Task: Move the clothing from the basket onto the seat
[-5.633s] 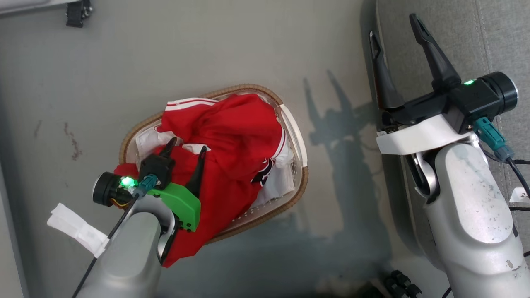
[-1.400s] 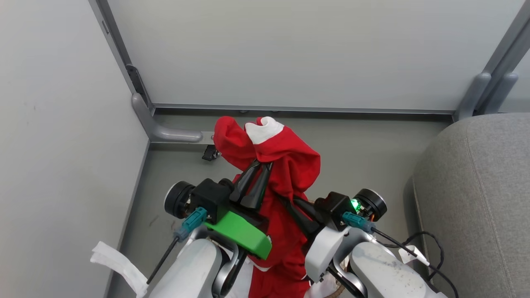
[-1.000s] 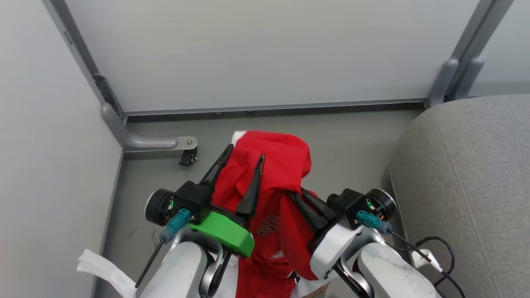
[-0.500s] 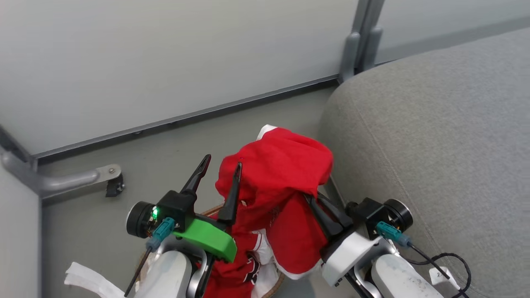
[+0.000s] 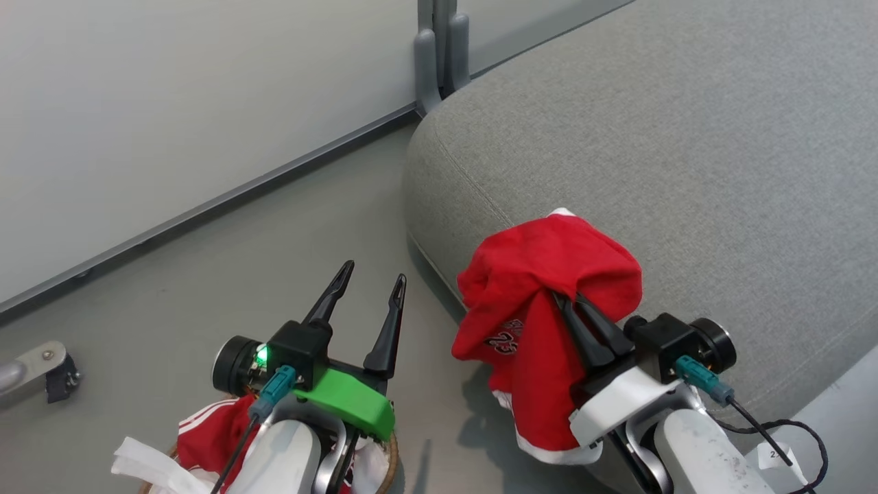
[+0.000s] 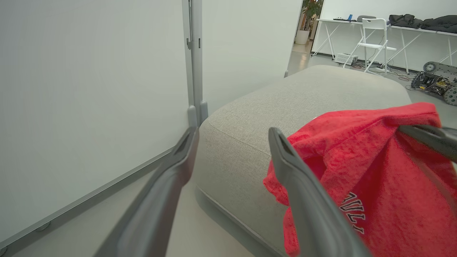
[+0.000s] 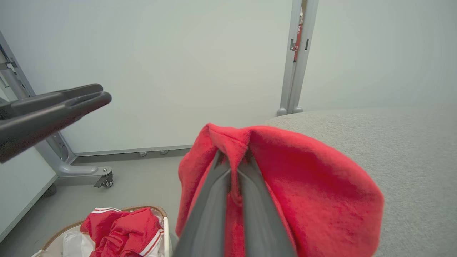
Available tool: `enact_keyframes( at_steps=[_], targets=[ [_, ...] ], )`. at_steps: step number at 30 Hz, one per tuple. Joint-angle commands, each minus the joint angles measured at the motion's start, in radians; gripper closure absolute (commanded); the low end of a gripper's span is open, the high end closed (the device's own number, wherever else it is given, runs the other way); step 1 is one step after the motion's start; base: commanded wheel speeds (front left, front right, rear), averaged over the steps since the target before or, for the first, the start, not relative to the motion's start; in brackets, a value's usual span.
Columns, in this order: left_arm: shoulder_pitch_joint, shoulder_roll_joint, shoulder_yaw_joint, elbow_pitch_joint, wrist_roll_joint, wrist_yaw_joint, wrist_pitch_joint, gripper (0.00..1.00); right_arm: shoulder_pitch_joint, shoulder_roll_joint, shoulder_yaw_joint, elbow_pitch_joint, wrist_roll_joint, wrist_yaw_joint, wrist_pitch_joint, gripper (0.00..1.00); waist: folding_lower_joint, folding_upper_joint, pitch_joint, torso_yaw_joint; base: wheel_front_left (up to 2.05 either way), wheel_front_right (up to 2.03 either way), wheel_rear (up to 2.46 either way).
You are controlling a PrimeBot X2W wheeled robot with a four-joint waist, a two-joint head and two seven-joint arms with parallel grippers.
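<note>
Pale wall panels (image 5: 171, 103) and a grey floor (image 5: 240, 261) border the large grey fabric-upholstered seat (image 5: 651, 137). At its rounded front edge hangs a red soft-fabric sports jersey with white trim and a dark-and-white logo (image 5: 549, 274). The jersey's bunched top fold is pinched between the narrow jaws of the right gripper (image 7: 234, 160) and drapes over their tips and down both sides. The left gripper (image 5: 374, 272) hovers above the floor with its jaws wide and holding nothing, the jersey just beside it, while other red clothing (image 7: 121, 228) lies in the oval white basket with a brown woven rim (image 7: 142, 207).
</note>
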Motion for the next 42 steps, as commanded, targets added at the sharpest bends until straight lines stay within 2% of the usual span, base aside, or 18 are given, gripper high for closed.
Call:
enact_keyframes(
  at_steps=[1, 8, 17, 25, 30, 33, 34, 35, 36, 37, 38, 42],
  targets=[
    [-0.013, 0.011, -0.003, -0.003, 0.007, -0.002, 0.001, 0.00, -0.016, -0.001, -0.013, -0.010, -0.012, -0.001, -0.005, 1.00, 0.0000, -0.0001, 0.057, -0.048, 0.00, 0.00, 0.00],
    [-0.059, 0.039, -0.048, -0.025, 0.003, -0.002, 0.001, 0.00, -0.130, -0.006, -0.146, -0.032, -0.108, -0.001, -0.005, 1.00, 0.0000, -0.0001, 0.168, -0.019, 0.00, 0.00, 0.00],
    [-0.159, 0.117, -0.125, -0.072, -0.020, -0.002, 0.001, 0.00, -0.411, -0.108, -0.315, 0.017, -0.229, -0.001, -0.005, 1.00, 0.0000, -0.0001, 0.363, 0.065, 0.00, 0.00, 0.00],
    [-0.262, 0.177, -0.192, -0.111, -0.048, -0.002, 0.001, 0.00, -0.676, -0.211, -0.443, 0.182, -0.324, -0.001, -0.005, 1.00, 0.0000, -0.0001, 0.527, 0.161, 0.00, 0.00, 0.00],
    [-0.292, 0.184, -0.198, -0.118, -0.060, -0.002, 0.001, 0.00, -0.742, -0.217, -0.541, 0.286, -0.404, -0.001, -0.005, 1.00, 0.0000, -0.0001, 0.571, 0.203, 0.00, 0.00, 0.00],
    [-0.296, 0.182, -0.199, -0.112, -0.063, -0.002, 0.001, 0.00, -0.735, -0.197, -0.620, 0.336, -0.439, -0.001, -0.005, 1.00, 0.0000, -0.0001, 0.577, 0.218, 0.00, 0.00, 0.00],
    [-0.297, 0.180, -0.199, -0.110, -0.065, -0.002, 0.001, 0.00, -0.722, -0.185, -0.661, 0.341, -0.444, -0.001, -0.005, 0.93, 0.0000, -0.0001, 0.576, 0.222, 0.00, 0.00, 0.00],
    [-0.297, 0.179, -0.199, -0.107, -0.065, -0.002, 0.001, 0.00, -0.705, -0.175, -0.681, 0.345, -0.454, -0.001, -0.005, 0.70, 0.0000, -0.0001, 0.574, 0.224, 0.00, 0.00, 0.00],
    [-0.296, 0.178, -0.196, -0.104, -0.066, -0.002, 0.001, 0.00, -0.679, -0.162, -0.705, 0.352, -0.467, -0.001, -0.005, 0.53, 0.0000, -0.0001, 0.570, 0.225, 0.00, 0.00, 0.00],
    [-0.293, 0.176, -0.194, -0.101, -0.068, -0.002, 0.001, 0.00, -0.661, -0.152, -0.730, 0.351, -0.469, -0.001, -0.004, 0.07, 0.0000, -0.0001, 0.565, 0.224, 0.00, 0.00, 0.00],
    [-0.287, 0.175, -0.191, -0.099, -0.069, -0.002, 0.001, 0.00, -0.640, -0.138, -0.759, 0.346, -0.475, -0.001, -0.004, 0.00, 0.0000, -0.0001, 0.557, 0.222, 0.00, 0.00, 0.00],
    [-0.266, 0.171, -0.184, -0.092, -0.066, -0.002, 0.001, 0.00, -0.548, -0.100, -0.816, 0.333, -0.479, -0.001, -0.004, 0.00, 0.0000, -0.0001, 0.522, 0.209, 0.00, 0.00, 0.00]
  ],
)
